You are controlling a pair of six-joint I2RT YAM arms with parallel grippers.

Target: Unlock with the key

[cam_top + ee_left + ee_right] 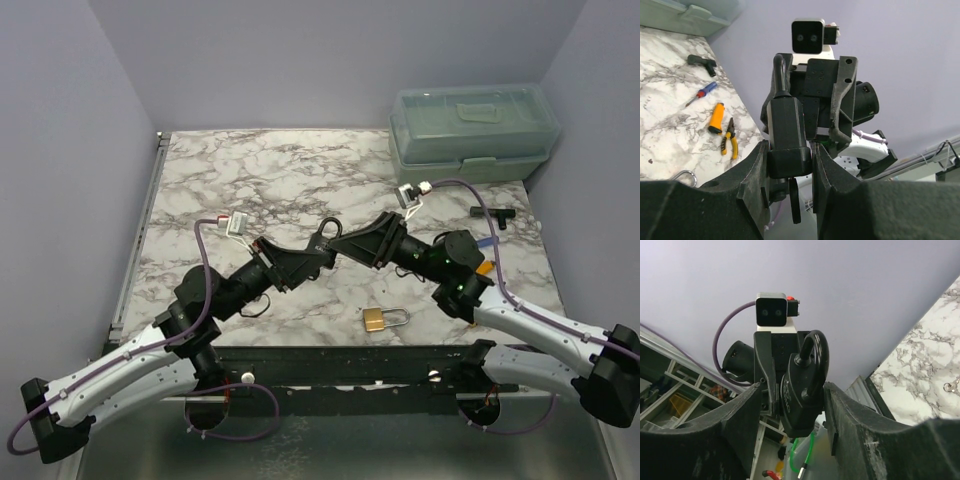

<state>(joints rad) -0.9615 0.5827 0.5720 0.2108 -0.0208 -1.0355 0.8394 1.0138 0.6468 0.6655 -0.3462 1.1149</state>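
The left jaws [789, 149] are clamped on the body of the black padlock [786, 117], with one finger pressed against each side. The shackle points away from the wrist. A thin dark piece [795, 200] hangs from the underside of the body between those fingers; whether it is the key cannot be told.

The right jaws [794, 390] meet the left ones head-on. They stand part open astride the same padlock, a finger on either side, and a gap shows between at least one finger and the body, so they have no hold on it. The padlock hangs in the air between the two wrists, above the marble bench [250, 180].

On the near side of the jaws, toward the right arm's base, a brass padlock [376, 320] lies flat on the bench. Out past the right jaws lie yellow-handled pliers [729, 137], an orange-handled tool [716, 117], a small screwdriver [702, 94] and a black L-shaped tool [702, 62]. Farthest off sits a pale green plastic box [472, 130].
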